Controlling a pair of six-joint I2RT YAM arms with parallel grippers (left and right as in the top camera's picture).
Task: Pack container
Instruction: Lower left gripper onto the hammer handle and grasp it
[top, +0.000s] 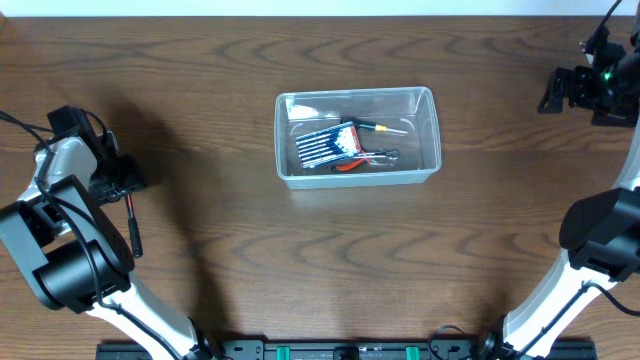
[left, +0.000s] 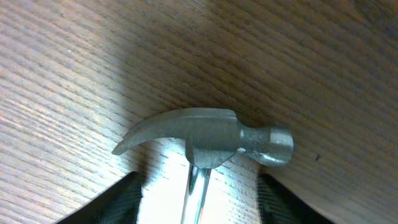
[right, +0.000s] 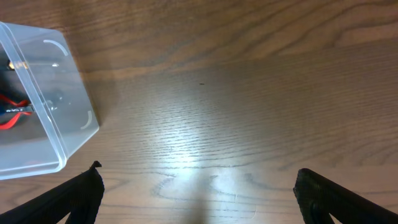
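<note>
container (top: 355, 93) mid-table, part filled; hammer (top: 133, 225) lying outside it, far to its left

i see the container on the wooden table (top: 300, 280) holding a blue striped case (top: 325, 147), red-handled pliers (top: 362, 160) and a screwdriver (top: 382, 127). far left of the container, my left gripper (top: 125, 180) is down over the hammer, whose steel head lies on the wood past the fingertips. its fingers (left: 121, 202) stand partly apart either side of the neck, wood showing between, so i see no pinch. well right of the container, my right gripper (right: 198, 177) hangs over the wood, jaws spread wide, holding nothing.
</note>
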